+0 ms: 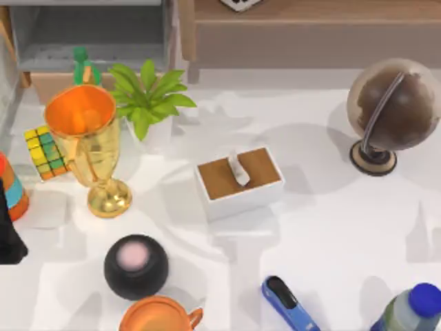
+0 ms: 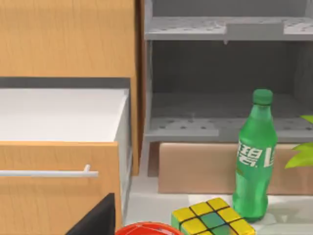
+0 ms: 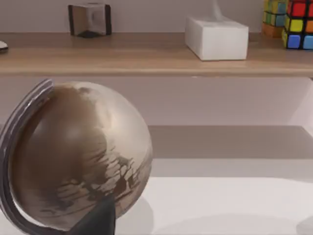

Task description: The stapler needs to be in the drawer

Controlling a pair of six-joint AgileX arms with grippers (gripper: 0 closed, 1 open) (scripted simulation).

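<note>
Left arm (image 1: 8, 231) at table's far left edge, dark part visible; can't tell if fingers open or closed, nothing seen held. Drawer (image 2: 63, 115) pulled open in left wrist view, white inside, tan front w/ handle. Green bottle (image 2: 254, 156) beside cube (image 2: 212, 220). Tissue box (image 1: 239, 181) at centre. Stapler (image 1: 288, 302) lies on table near front edge, right of centre, near blue-capped bottle (image 1: 413, 310). Globe (image 1: 393, 110) far right. Right gripper state: can't tell.
</note>
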